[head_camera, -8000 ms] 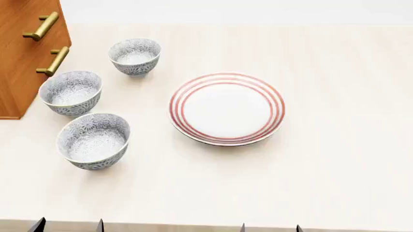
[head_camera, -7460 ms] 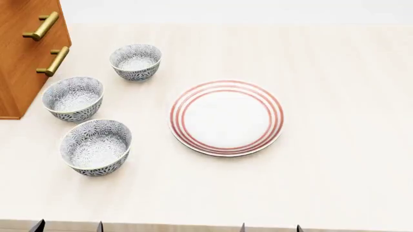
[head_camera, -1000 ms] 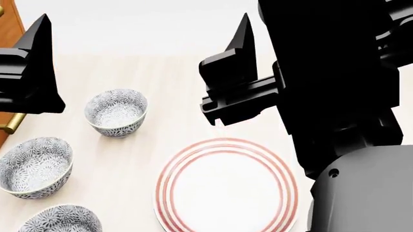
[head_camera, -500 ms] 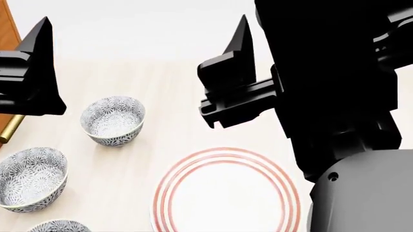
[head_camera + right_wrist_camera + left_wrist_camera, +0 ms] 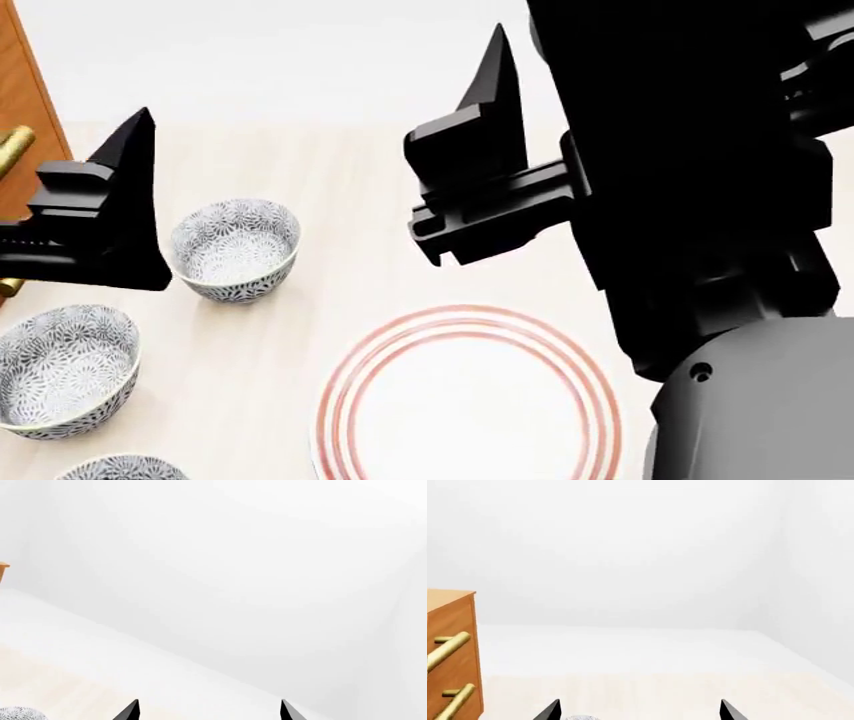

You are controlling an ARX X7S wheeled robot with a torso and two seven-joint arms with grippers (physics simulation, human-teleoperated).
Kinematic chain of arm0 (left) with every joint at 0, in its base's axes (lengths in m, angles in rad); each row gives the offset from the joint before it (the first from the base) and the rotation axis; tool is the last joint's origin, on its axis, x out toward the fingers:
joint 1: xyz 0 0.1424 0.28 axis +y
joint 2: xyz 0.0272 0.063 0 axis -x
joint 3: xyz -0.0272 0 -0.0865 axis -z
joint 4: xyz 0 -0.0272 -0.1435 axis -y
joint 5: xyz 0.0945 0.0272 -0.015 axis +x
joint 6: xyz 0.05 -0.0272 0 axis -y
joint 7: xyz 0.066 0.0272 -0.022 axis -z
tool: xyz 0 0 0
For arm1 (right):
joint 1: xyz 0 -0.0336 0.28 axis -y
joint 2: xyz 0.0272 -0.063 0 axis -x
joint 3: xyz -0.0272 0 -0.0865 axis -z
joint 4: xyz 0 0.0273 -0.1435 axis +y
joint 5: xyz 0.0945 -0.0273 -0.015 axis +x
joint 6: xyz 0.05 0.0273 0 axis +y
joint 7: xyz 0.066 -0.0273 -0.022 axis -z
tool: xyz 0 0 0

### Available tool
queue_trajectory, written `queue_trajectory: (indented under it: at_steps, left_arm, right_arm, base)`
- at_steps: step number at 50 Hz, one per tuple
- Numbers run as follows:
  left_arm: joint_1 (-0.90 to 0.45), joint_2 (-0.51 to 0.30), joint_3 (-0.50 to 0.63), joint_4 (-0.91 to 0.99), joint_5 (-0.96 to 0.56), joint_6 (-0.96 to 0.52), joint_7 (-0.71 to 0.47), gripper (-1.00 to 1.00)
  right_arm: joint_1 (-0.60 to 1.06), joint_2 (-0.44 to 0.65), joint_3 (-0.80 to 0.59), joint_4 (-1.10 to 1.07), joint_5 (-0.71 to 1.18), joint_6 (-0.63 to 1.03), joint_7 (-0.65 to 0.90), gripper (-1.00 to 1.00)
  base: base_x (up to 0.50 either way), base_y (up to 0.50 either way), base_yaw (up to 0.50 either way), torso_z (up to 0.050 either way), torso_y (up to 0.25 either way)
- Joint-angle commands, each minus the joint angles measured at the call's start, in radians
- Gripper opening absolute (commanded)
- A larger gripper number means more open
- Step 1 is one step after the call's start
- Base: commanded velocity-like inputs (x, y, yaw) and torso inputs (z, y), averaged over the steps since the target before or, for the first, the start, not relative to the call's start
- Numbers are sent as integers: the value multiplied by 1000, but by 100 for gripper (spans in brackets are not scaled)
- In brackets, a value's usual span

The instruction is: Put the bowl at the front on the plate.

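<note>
**Both grippers aloft, front bowl almost out of view**

While both arms hang high above the desk (image 5: pixel 334 200), nothing is held. The left gripper (image 5: pixel 637 711) shows two fingertips set wide apart with bare space between them, and the right gripper (image 5: pixel 208 709) shows the same spread, empty stance in its wrist view.

The plate (image 5: pixel 467 395) lies flat on the desk, its red rings unobstructed, partly cut off at the lower edge of the head view and by the right arm's dark bulk (image 5: pixel 694 200). Three patterned bowls stand to its left, well apart from it. The bowl (image 5: pixel 120 468) at the front shows only as a sliver of rim at the bottom edge; the middle bowl (image 5: pixel 64 368) and the far bowl (image 5: pixel 236 245) are much plainer to see. A wooden cabinet (image 5: pixel 24 90) stands beside them.

The chief risk is picking the wrong bowl: all three look alike, and the right one is probably the hardest to judge from this view. Descending with the target barely visible could knock its rim and tip it, or nudge the middle bowl close by. A rim pinch may also slip on the smooth wall.
</note>
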Motion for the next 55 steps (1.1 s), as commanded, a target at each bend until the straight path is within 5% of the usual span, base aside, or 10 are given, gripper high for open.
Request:
queue_trajectory:
  at_steps: [1, 31, 55]
  left_arm:
    - [56, 1, 25, -28, -18, 5, 1, 100]
    - [262, -12, 98, -43, 164, -13, 140, 100]
    - [287, -41, 165, -146, 10, -50, 25, 100]
  right_arm:
    - [-5, 10, 3, -7, -9, -9, -14, 100]
    - [-1, 17, -17, -13, -8, -17, -8, 100]
    - [-13, 28, -23, -27, -22, -31, -19, 100]
  base:
    - [0, 0, 0, 0, 0]
    - [0, 0, 0, 0, 0]
    - [0, 0, 0, 0, 0]
